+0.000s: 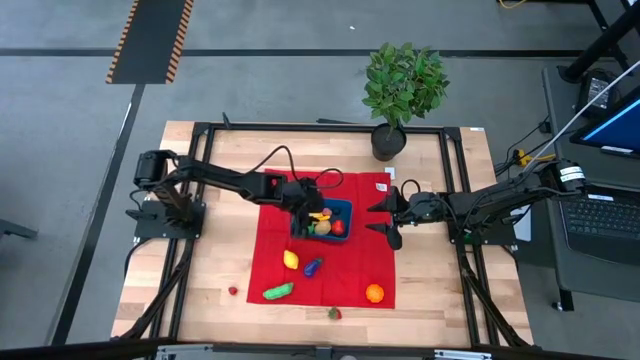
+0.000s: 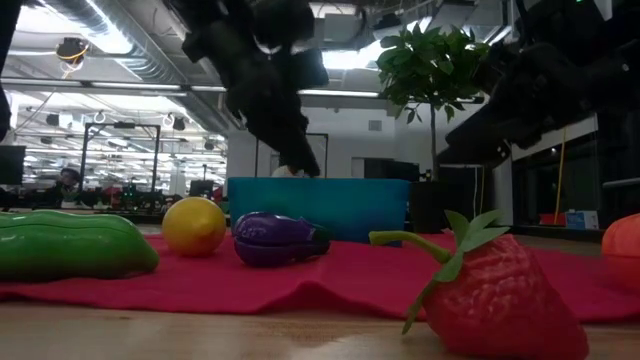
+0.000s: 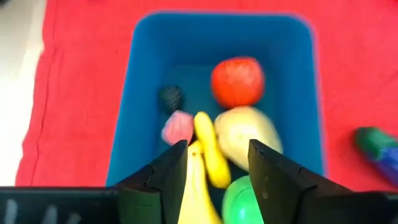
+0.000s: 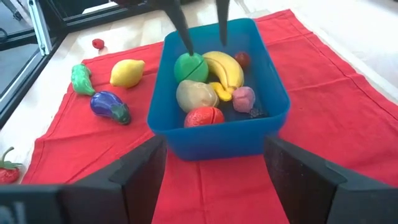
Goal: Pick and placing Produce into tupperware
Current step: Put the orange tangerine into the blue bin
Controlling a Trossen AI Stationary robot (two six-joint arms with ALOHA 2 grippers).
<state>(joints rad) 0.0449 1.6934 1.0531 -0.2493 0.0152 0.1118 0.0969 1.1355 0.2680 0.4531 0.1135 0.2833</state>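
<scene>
We see a wooden table [image 1: 210, 250] in an open workshop, with a red cloth [image 1: 345, 275] spread over its middle and a leafy potted plant [image 1: 400, 90] at the far edge. A small blue container [image 1: 343, 210] sits near the far edge of the cloth. Inside it lie a banana [image 4: 227, 68], a green piece [image 4: 189, 65], a pale round piece [image 4: 196, 94], a red one [image 4: 203, 116], a pink one [image 4: 244, 98] and a dark berry.

The left gripper [image 1: 312, 213] hangs directly over the container, its fingers [image 3: 171, 177] apart with the banana between and below them and no grip on it; we judge the banana has just been let go.

The right gripper [image 1: 392, 215] waits just beside the container's right side, its fingers spread wide and empty.

Left on the cloth, all toward its near edge, are a lemon [image 1: 290, 259], an eggplant [image 1: 313, 267], a cucumber [image 1: 278, 291] and an orange [image 1: 374, 292]. A strawberry [image 1: 334, 313] lies just off the near edge, and a small red berry [image 1: 233, 291] on bare wood to the left.

The lemon and eggplant lie closest, nearward from the left gripper, which seems the nearer arm; the eggplant's long axis runs diagonally.
</scene>
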